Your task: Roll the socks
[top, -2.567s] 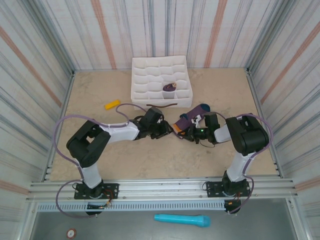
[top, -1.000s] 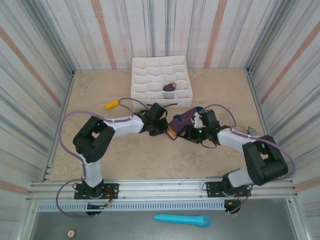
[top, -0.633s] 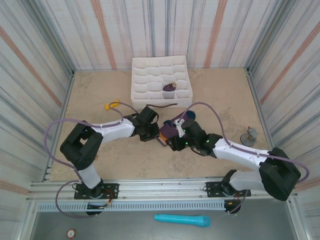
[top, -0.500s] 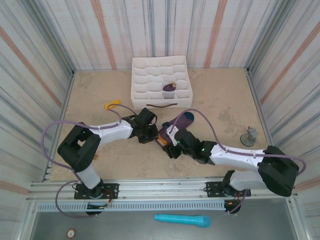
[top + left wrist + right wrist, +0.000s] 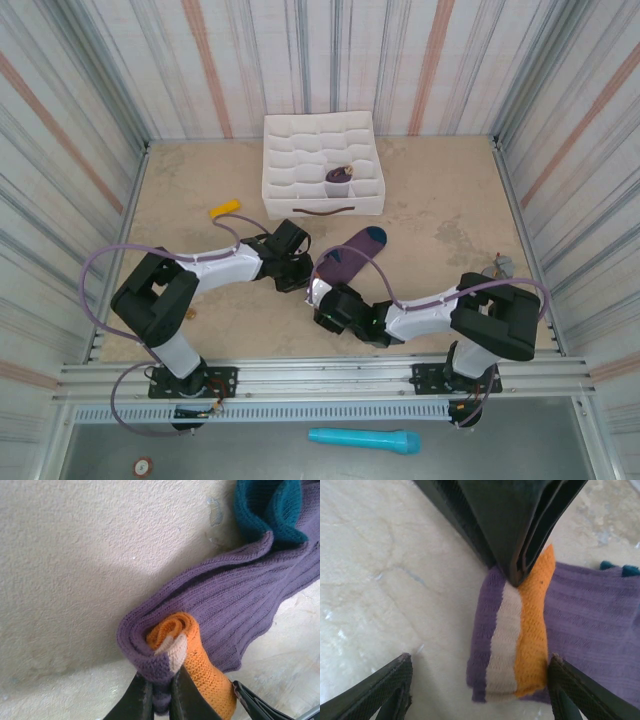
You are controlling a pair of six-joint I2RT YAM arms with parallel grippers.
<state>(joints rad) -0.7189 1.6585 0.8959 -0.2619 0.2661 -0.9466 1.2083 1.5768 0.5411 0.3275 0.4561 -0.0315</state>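
Observation:
A purple sock (image 5: 348, 256) lies on the table, its dark teal toe (image 5: 373, 234) pointing to the far right. Its orange cuff end (image 5: 190, 645) is curled into a small roll. My left gripper (image 5: 161, 702) is shut on the purple edge of that roll, and in the top view the left gripper (image 5: 301, 270) sits at the sock's left end. My right gripper (image 5: 479, 690) stands open, one finger on each side of the rolled cuff (image 5: 517, 640), just nearer than it (image 5: 322, 303). A second purple sock (image 5: 340, 178), rolled up, sits in a cell of the organizer.
A white divided organizer box (image 5: 290, 160) stands at the back middle. A yellow-orange marker (image 5: 224, 209) lies to its left. A small grey object (image 5: 497, 268) sits near the right wall. Striped walls close in the table on three sides.
My right arm swung left and toward the near edge, ending open just before the cuff. The left gripper drew the cuff slightly left and nearer, and the sock now lies stretched out.

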